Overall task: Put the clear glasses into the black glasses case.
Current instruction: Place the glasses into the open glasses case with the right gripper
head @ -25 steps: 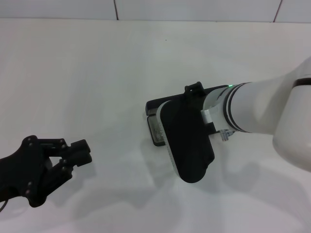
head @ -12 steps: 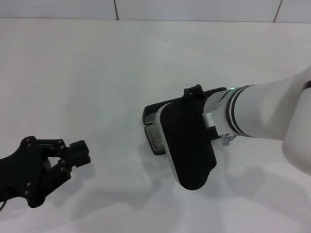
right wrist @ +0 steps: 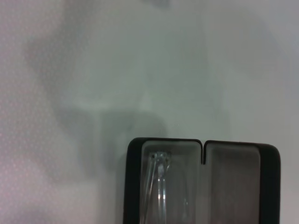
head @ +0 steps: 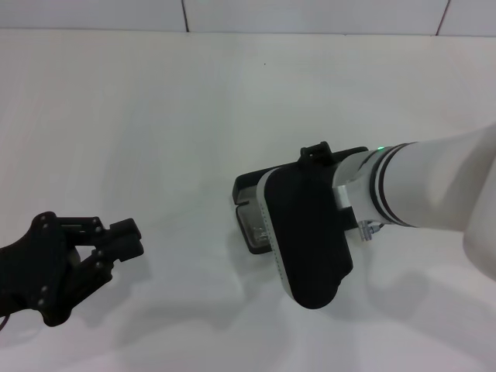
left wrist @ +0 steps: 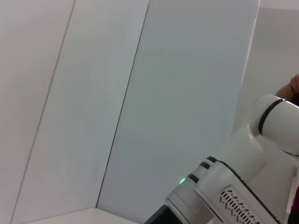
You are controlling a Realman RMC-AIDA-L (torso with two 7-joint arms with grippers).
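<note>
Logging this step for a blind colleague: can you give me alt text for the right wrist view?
An open black glasses case is held above a white table, seen from above, showing its grey lining. The clear glasses lie inside one half of the case; the other half looks empty. The right hand itself is not visible.

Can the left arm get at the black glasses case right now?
Probably not cleanly. The left gripper sits off to the left, apart from the black glasses case, and the right arm hangs directly over the case, covering most of it.
</note>
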